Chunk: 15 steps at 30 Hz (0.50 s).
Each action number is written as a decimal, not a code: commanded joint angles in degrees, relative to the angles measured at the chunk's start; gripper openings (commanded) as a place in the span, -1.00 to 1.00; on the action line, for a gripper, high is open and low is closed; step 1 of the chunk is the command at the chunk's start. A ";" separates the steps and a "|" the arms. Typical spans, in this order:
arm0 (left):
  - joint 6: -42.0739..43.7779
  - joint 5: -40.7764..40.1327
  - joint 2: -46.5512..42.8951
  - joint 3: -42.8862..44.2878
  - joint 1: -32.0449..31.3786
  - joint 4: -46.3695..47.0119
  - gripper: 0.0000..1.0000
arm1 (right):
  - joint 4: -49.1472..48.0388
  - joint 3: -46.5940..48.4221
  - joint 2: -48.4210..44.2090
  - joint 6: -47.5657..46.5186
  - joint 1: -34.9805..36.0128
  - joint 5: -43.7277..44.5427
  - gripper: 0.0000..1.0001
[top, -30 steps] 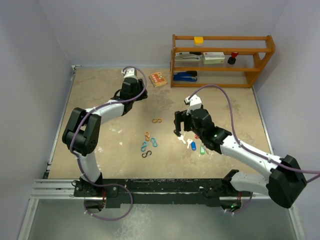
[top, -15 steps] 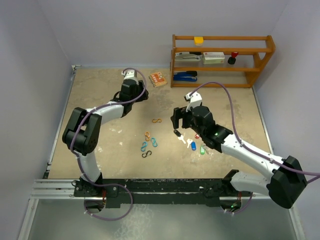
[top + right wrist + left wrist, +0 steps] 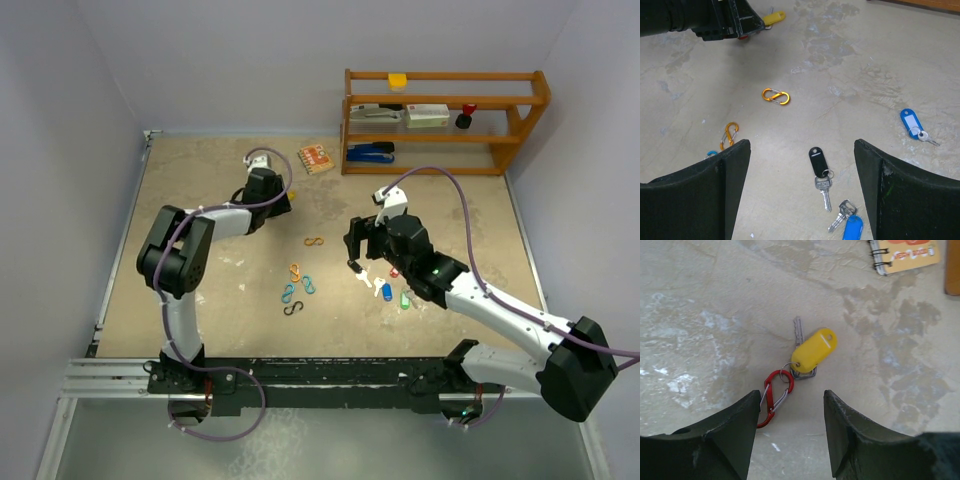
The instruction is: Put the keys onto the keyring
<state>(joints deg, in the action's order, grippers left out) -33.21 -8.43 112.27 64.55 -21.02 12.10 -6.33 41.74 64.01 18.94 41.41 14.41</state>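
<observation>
In the left wrist view a yellow-tagged key point(image 3: 813, 348) lies on the table, its small ring hooked into a red S-shaped clip keyring point(image 3: 773, 398). My left gripper point(image 3: 790, 402) hovers open just short of them, the clip beside its left finger. Below my open right gripper point(image 3: 801, 150) lies a black-tagged key point(image 3: 818, 162). A blue-tagged key point(image 3: 852, 228) is near it and another blue-tagged key point(image 3: 909, 122) is further right. From above, the left gripper point(image 3: 276, 200) is at the back and the right gripper point(image 3: 357, 262) is over the keys point(image 3: 386, 288).
Loose S-shaped clips, orange point(image 3: 314, 241) and blue, orange and black point(image 3: 297, 288), lie mid-table. An orange notebook point(image 3: 316, 158) lies near the back. A wooden shelf point(image 3: 445, 125) with staplers stands at the back right. Walls close in both sides.
The left arm has folded and drawn its gripper a little nearer, away from the back wall. The right gripper wobbled slightly above the keys and stays open.
</observation>
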 commanded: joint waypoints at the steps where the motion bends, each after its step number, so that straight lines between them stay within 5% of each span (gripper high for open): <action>1: 2.40 -5.32 0.59 4.49 0.38 -6.33 0.02 | -1.53 -0.26 -1.25 0.92 0.02 1.10 0.74; 15: 7.17 -12.73 3.85 14.10 -0.16 -20.67 0.03 | -2.27 -0.65 -0.70 0.94 0.05 0.99 0.74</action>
<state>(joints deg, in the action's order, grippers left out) -28.67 -17.43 114.83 74.83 -21.04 -4.60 -6.46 41.23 64.01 19.14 41.41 14.41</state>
